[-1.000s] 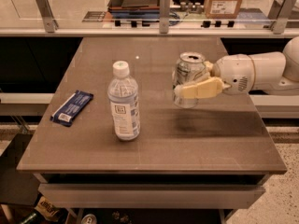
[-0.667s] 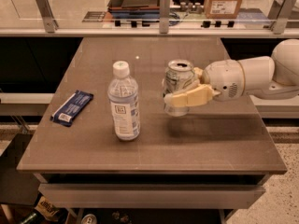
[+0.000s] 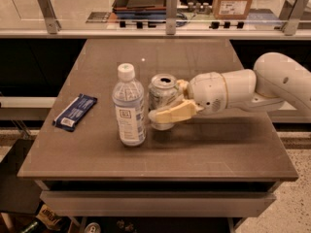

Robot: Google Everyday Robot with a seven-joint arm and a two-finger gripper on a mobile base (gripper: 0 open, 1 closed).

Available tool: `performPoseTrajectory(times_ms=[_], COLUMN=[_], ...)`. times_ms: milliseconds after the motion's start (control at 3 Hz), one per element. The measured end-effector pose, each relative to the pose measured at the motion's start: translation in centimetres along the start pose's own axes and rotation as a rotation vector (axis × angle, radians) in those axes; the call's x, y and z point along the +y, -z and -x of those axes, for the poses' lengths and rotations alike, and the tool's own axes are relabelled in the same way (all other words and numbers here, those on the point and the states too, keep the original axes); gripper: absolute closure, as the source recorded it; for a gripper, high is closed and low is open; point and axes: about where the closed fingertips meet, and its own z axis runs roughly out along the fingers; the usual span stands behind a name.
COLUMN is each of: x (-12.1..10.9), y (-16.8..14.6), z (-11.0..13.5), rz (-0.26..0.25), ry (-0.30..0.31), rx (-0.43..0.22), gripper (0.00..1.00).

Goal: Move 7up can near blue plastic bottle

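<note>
The 7up can (image 3: 161, 97), silver with a silver top, is held upright in my gripper (image 3: 172, 103), whose pale fingers (image 3: 172, 114) close around its sides. The can's base is at the table surface or just above it; I cannot tell which. The blue plastic bottle (image 3: 129, 108), clear with a white cap and white label, stands upright just left of the can, a narrow gap between them. My arm (image 3: 243, 89) reaches in from the right.
A flat dark-blue snack wrapper (image 3: 74, 112) lies near the table's left edge. The brown table (image 3: 218, 144) has its front edge close to the camera. A glass-railed counter with boxes (image 3: 233, 1) runs behind the table.
My gripper has carried the can leftward, from the table's right-centre to right beside the bottle. The bottle and wrapper have not moved.
</note>
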Motion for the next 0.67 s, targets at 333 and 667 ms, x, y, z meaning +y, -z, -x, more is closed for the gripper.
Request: performPoseTrajectory(times_ms=[333, 667], x=[-0.2, -0.44], y=[-1.3, -1.94], z=[-0.81, -1.75], rz=[-0.009, -0.001], ry=[0.034, 0.044], rx=[-0.01, -0.017], gripper=[1.0, 1.0])
